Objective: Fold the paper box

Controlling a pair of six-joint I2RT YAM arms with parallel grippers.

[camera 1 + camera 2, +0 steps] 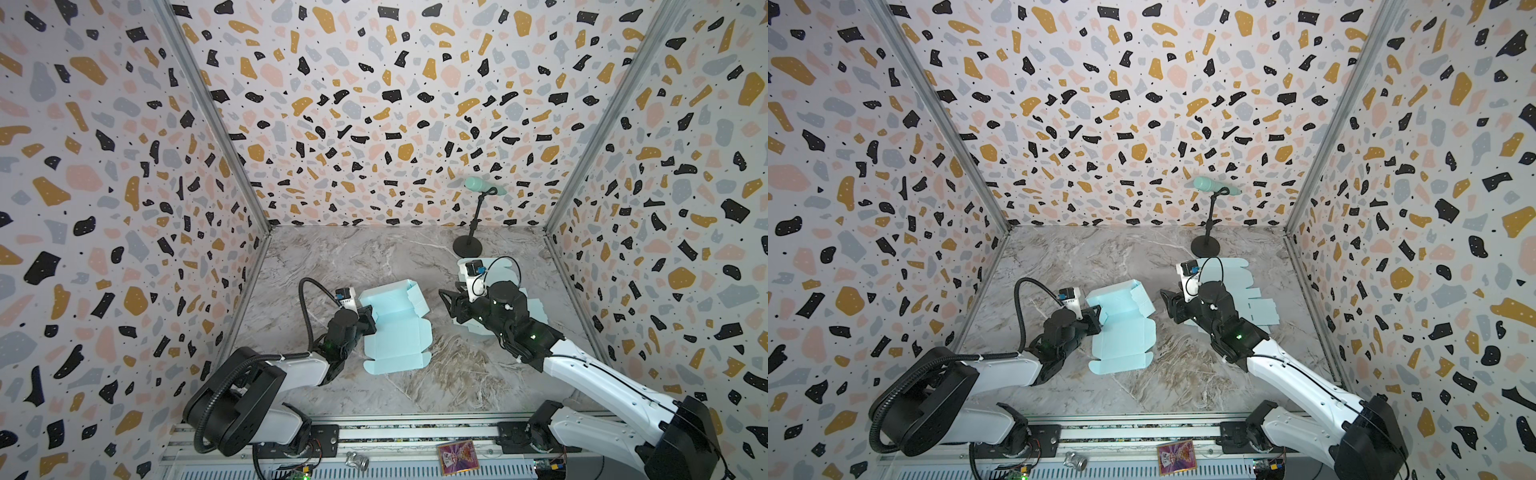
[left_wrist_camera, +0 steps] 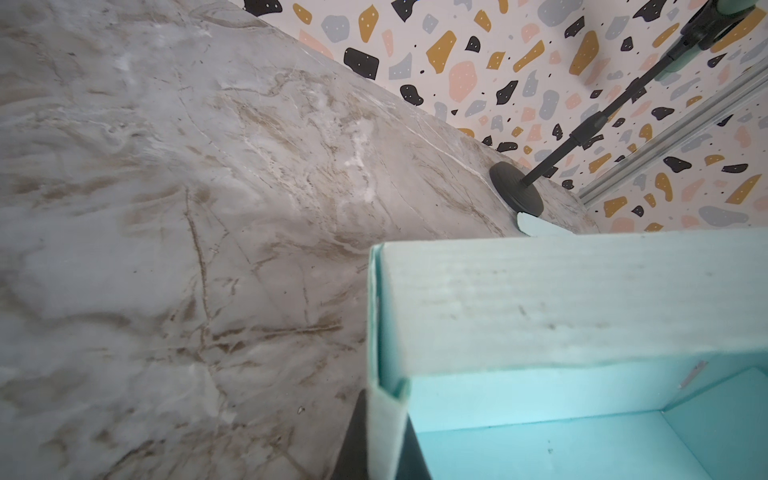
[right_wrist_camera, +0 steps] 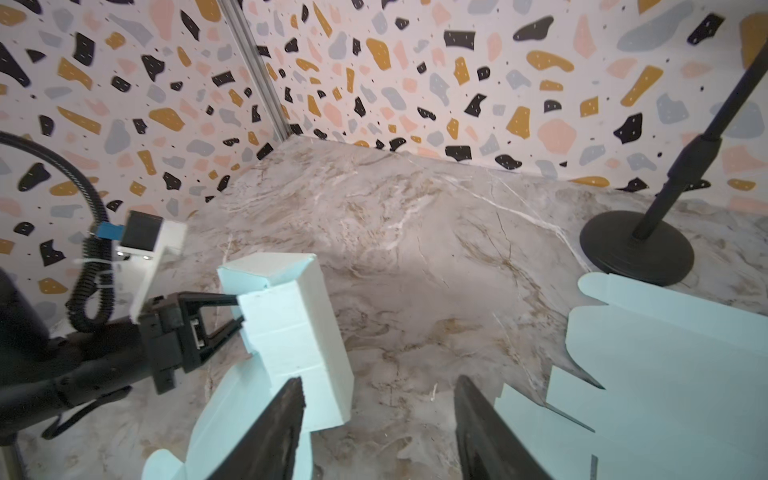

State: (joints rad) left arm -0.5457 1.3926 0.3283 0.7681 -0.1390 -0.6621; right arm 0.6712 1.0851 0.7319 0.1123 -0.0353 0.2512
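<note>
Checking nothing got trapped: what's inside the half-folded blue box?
Inside the paper box only bare blue floor and walls show, plus one finger of the left gripper, shut on the side wall. The gripper covers the floor beside that wall in both top views.

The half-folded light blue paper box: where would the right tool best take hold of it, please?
Probably the top edge of the raised right side wall of the light blue paper box, approached from the right and above. That wall is thin and upright, so one finger fits each face; the open right tool faces it, and the left tool pins the opposite side.
</note>
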